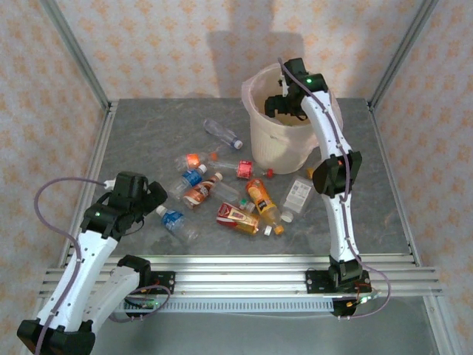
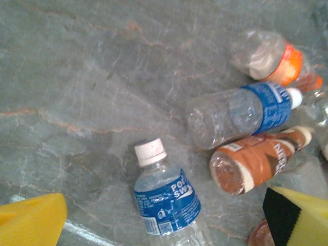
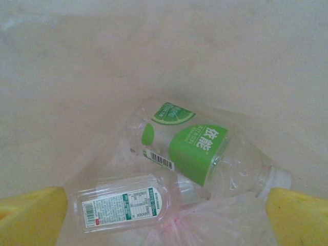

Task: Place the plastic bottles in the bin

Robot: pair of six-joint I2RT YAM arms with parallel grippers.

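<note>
Right gripper (image 1: 279, 106) hangs over the bin (image 1: 275, 144), yellow fingers spread wide and nothing in them. Straight below it, on the pinkish liner (image 3: 154, 61), a clear green-label bottle (image 3: 200, 148) and a clear white-label bottle (image 3: 123, 202) lie on their sides, touching. Left gripper (image 2: 163, 210) is spread wide too and empty. A blue-label bottle (image 2: 166, 197) lies between its fingers, white cap pointing away.

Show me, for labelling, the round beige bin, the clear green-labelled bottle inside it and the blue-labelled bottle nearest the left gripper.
Round beige bin (image 1: 277, 148): top external view, front wall.
Clear green-labelled bottle (image 3: 197, 148): right wrist view, green label.
Blue-labelled bottle (image 2: 166, 197): left wrist view, blue label.
</note>
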